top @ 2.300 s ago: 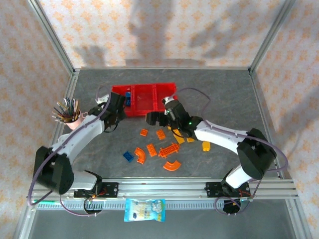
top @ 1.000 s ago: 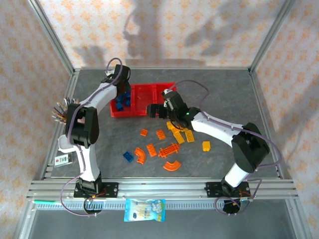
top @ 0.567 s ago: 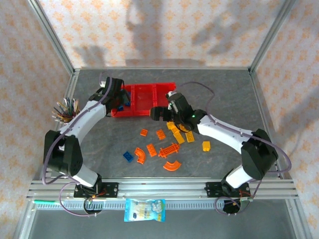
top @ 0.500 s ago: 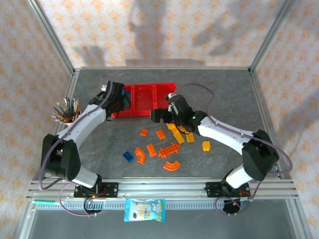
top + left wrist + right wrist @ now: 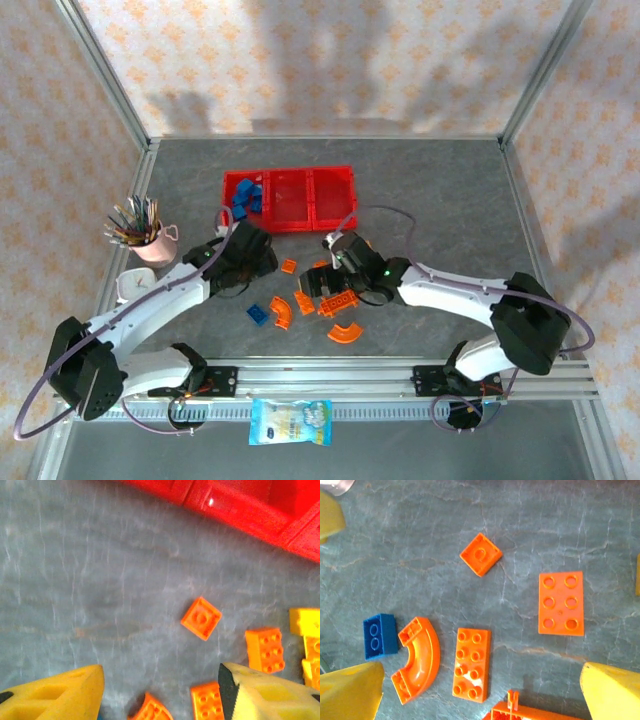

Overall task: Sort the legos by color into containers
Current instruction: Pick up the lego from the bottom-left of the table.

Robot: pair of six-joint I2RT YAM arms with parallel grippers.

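The right claw [image 5: 480, 685] hung open over the desk [image 5: 420, 540]. The long orange brick [image 5: 471, 662] lay between its fingers, crosswise to the gap, so I reckoned they would close on its long sides. The left claw [image 5: 161, 680], open too, stood farther off, nearer the red tray [image 5: 300, 227].

A pink cup [image 5: 152, 248] of pens [image 5: 132, 220] stands at the left of the grey table [image 5: 440, 190]; just nearer sits 1 white round object [image 5: 130, 287]; 1 blue-and-white packet [image 5: 290, 421] lies below the front rail [image 5: 330, 372].
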